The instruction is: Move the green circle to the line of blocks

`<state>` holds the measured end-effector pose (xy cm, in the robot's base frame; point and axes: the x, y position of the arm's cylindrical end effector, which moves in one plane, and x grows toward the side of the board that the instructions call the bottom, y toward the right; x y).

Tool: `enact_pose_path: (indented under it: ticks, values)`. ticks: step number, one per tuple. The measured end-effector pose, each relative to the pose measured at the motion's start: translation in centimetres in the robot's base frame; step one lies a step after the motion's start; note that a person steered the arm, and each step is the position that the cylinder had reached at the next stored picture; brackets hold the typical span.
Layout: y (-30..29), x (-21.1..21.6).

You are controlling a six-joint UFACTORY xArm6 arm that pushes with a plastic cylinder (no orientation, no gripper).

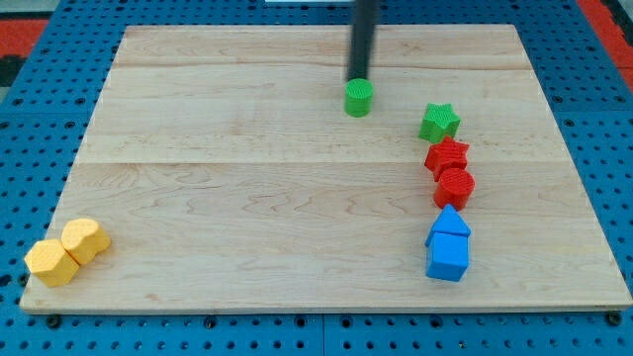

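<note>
The green circle (359,98) sits on the wooden board near the view's top centre. My tip (357,77) is just above it in the view, touching or nearly touching its far edge. To the view's right a line of blocks runs downward: a green star (439,123), a red star (447,155), a red circle (455,187), a blue triangle-like block (450,223) and a blue cube (447,257). The green circle lies to the left of and a little above the green star, apart from it.
A yellow hexagon and a yellow heart-shaped block (85,239) (51,262) sit touching each other at the board's bottom left corner. The wooden board (247,198) lies on a blue perforated table (613,148).
</note>
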<state>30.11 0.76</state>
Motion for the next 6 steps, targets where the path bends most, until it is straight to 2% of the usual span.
enact_pose_path:
  ticks: [1, 2, 3, 5, 6]
  values:
    - [-7.9, -2.6]
    - [-8.6, 1.5]
    - [-6.7, 4.4]
    - [6.7, 3.7]
    - [8.3, 3.8]
